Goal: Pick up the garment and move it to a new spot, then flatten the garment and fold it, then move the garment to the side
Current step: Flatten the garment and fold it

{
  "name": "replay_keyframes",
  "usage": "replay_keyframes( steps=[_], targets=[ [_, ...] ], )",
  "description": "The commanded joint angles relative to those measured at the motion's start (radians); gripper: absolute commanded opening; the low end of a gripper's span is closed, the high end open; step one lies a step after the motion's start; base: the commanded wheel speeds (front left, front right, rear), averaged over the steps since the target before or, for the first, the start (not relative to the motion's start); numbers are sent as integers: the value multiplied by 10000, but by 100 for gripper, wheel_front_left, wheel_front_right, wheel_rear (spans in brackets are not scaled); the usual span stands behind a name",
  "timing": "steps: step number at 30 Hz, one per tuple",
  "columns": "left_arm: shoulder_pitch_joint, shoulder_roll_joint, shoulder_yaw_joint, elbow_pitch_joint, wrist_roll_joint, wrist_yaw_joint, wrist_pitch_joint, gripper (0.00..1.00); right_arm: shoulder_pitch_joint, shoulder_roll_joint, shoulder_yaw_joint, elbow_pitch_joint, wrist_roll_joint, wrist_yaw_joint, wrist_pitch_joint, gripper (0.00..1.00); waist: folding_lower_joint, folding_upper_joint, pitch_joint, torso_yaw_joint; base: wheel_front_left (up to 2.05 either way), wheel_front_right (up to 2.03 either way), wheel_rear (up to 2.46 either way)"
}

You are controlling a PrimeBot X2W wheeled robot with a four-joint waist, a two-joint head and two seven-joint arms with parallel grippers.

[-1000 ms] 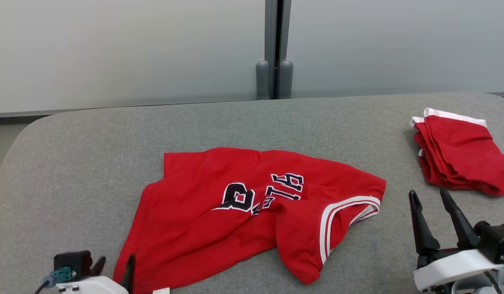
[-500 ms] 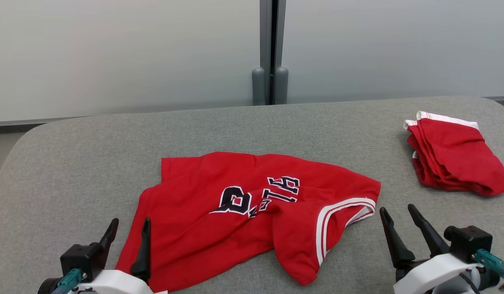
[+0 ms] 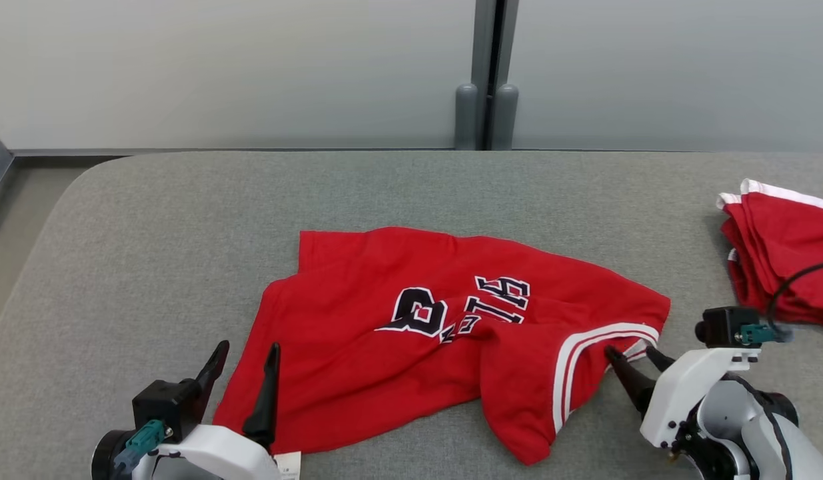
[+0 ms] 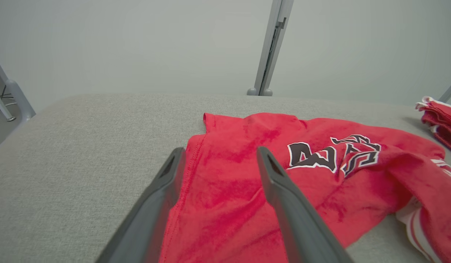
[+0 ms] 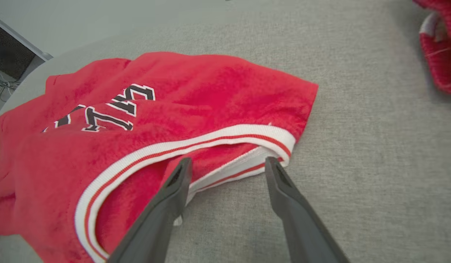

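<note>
Where the garment lies, grey fabric tabletop spreads.

Head view looks down; both close wrist views share the garment.

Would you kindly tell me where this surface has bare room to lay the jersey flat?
Free: the far strip between jersey and wall, and the left stretch beyond the jersey. Crowded: the right, where the right hand sits between jersey and folded pile.
</note>
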Motion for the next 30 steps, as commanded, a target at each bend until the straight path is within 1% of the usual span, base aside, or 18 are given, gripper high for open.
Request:
replay_keyframes(
  steps=[1,6,11,14,15,16,17,18,19,21,24,27,30],
  targets=[
    [-217,17,-15,69,-43,-87,-44,100,-107,-28,143,-1,257,21,367,100,0,-1,124,244,0,0,0],
    [-352,-29,-42,263,-84,-126,-87,100,132,-83,650,-705,1177,21,1183,100,0,-1,212,582,0,0,0],
    [-380,-81,-58,384,-123,-155,-149,100,509,-219,889,-1406,1710,21,1469,100,0,-1,306,772,0,0,0],
    [-424,-93,-75,447,-172,-174,-175,100,537,-342,939,-1502,1683,21,1470,100,0,-1,402,872,0,0,0],
    [-447,-99,-84,465,-180,-211,-177,100,515,-341,962,-1469,1639,21,1433,61,0,-1,426,905,0,0,0],
    [-467,-101,-93,485,-176,-240,-177,100,452,-383,966,-1446,1528,21,1334,36,0,-1,453,941,0,0,0],
    [-467,-101,-93,485,-176,-240,-177,100,452,-383,966,-1446,1528,21,1334,36,0,-1,453,941,0,0,0],
    [-484,-98,-98,505,-182,-243,-187,100,388,-413,930,-1404,1447,21,1241,25,0,-1,481,975,0,0,0],
    [-504,-88,-93,524,-189,-243,-195,100,346,-404,910,-1380,1410,21,1181,0,0,-1,507,1001,0,0,0],
    [-544,-53,-79,534,-194,-249,-185,100,172,-404,813,-1497,1350,21,940,0,0,-1,551,1036,0,0,0],
    [-581,-30,-78,522,-192,-217,-173,100,-170,-566,742,-1706,1311,21,781,0,0,-1,683,1044,0,0,0],
    [-662,-35,-123,472,-191,-252,-142,100,-894,-812,642,-1808,1055,21,975,0,0,-1,929,1035,0,0,0],
    [-846,-74,-185,426,-151,-317,-134,100,-1822,-820,590,-1751,1075,21,1275,0,0,-1,1341,1114,0,0,0]
  ],
)
